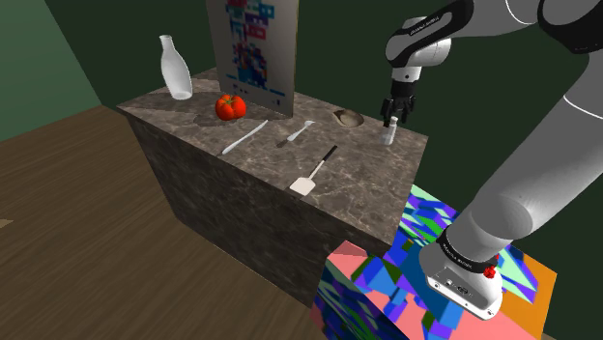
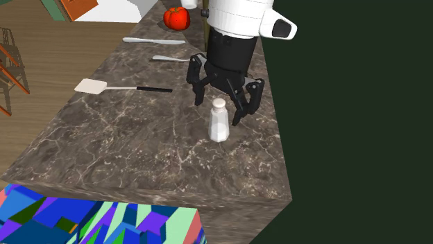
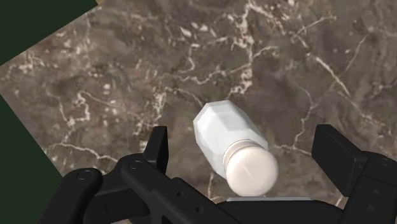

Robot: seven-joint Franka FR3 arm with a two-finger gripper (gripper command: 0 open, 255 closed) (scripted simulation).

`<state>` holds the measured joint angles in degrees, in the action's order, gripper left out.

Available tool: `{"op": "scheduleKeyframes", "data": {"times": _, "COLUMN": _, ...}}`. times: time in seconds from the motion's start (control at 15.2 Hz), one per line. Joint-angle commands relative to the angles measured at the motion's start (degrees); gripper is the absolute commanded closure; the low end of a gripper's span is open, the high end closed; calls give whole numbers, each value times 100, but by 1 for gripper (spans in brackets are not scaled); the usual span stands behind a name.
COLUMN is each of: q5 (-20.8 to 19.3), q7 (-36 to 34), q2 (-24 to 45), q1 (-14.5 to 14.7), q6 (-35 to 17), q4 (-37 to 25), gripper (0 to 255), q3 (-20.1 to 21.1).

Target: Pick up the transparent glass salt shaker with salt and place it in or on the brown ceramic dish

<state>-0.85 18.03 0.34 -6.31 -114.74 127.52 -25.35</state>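
The pincer [image 2: 220, 105] hangs wide open, holding nothing; the upright salt shaker [image 2: 219, 126] stands mid-frame directly below, cap between the 2 fingers [image 2: 244, 109], untouched.

Right of centre in the shoulder view, the salt shaker [image 1: 389, 132] and dish [image 1: 349, 119] are separated by bare countertop [image 1: 367, 184]; the spatula [image 1: 314, 172] is laid well apart.

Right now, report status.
Gripper open around salt shaker, no contact. It stands upright on counter. Dish close by, nothing between.
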Motion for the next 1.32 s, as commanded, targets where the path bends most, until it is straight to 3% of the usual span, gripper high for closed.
{"op": "scheduleKeyframes", "data": {"times": 0.0, "q5": 0, "q7": 0, "q2": 0, "q1": 0, "q6": -1, "q4": 1, "gripper": 0, "q3": 0}}
{"op": "scheduleKeyframes", "data": {"times": 0.13, "q5": 0, "q7": 0, "q2": 0, "q1": 0, "q6": -1, "q4": 0, "gripper": 0, "q3": 0}}
{"op": "scheduleKeyframes", "data": {"times": 0.2, "q5": 0, "q7": 0, "q2": 0, "q1": 0, "q6": -1, "q4": 0, "gripper": 255, "q3": 0}}
{"op": "scheduleKeyframes", "data": {"times": 0.79, "q5": 0, "q7": 0, "q2": 0, "q1": 0, "q6": -1, "q4": 1, "gripper": 255, "q3": 0}}
{"op": "scheduleKeyframes", "data": {"times": 1.25, "q5": -114, "q7": -89, "q2": -284, "q1": 12, "q6": 532, "q4": -274, "gripper": 255, "q3": 17}}
